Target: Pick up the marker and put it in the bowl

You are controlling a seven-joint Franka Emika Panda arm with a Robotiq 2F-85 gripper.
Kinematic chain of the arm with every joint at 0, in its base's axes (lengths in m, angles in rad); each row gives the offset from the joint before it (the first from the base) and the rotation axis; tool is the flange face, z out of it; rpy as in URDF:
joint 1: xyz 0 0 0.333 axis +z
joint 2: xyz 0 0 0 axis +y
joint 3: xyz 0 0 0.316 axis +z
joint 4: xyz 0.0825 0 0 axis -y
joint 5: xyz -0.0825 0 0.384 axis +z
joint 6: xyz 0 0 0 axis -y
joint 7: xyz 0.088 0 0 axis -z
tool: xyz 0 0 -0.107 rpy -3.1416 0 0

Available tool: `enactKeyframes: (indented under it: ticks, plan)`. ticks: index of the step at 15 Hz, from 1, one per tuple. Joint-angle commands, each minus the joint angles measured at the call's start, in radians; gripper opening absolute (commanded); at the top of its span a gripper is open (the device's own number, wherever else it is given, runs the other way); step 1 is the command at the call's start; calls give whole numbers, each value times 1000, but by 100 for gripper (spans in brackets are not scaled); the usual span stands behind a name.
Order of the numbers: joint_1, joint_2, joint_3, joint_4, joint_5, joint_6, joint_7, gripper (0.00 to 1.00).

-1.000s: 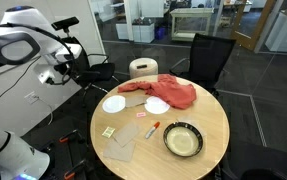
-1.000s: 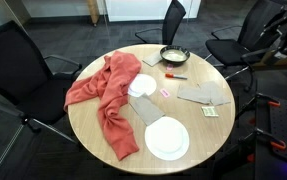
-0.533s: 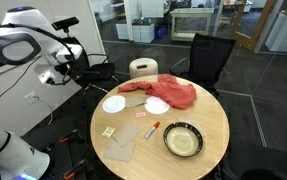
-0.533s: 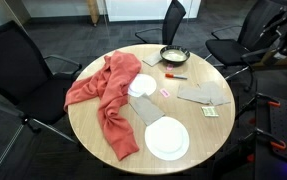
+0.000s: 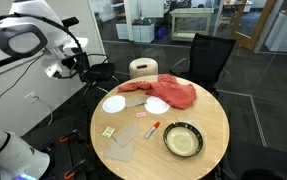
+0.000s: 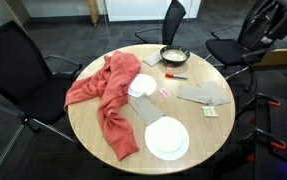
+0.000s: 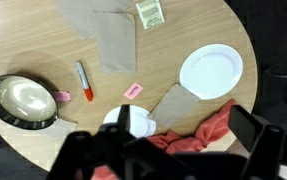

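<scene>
- I am holding my pincer [image 7: 168,145] high up, looking down on the table [image 7: 43,40]. In an exterior view the pincer [image 5: 76,63] is hanging off to one side of the tabletop, well apart from everything on it.
- In the wrist view my fingers [image 7: 251,135] are standing wide apart with nothing between them, so I am gripping nothing.
- The marker [image 7: 83,81] is lying flat on bare wood, just beside the bowl [image 7: 21,100] but outside it. I am seeing a small gap between the two.
- The bowl is looking empty to me.
- I am judging that no part of the job is done yet: the marker is untouched and I am nowhere near it.
- What I am reckoning is left: travelling over the marker, coming down, turning my fingers across its length, closing on it, lifting, and making the short carry to the bowl before letting go.
- A pink note [image 7: 133,91] is lying near the marker, with grey paper [image 7: 111,35] beyond it. A plate [image 7: 211,71] and the red cloth [image 7: 218,125] are sitting further off. None of them is touching the marker, so I am expecting a clear approach.
</scene>
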Motion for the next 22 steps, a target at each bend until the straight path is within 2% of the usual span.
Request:
enactKeyframes:
  ticks: [1, 5, 12, 14, 15, 16, 22]
  plan:
    - [-45, 132, -33, 91, -45, 14, -64, 100]
    - [-60, 277, -98, 160, -43, 35, -169, 100]
    - [-86, 499, -163, 226, -21, 179, -356, 100]
    - [-106, 548, -160, 234, -31, 224, -368, 100]
    - [-130, 574, -147, 236, -70, 261, -311, 100]
    - [-119, 519, -141, 206, -39, 219, -336, 100]
    - [-140, 573, -137, 226, -49, 254, -333, 100]
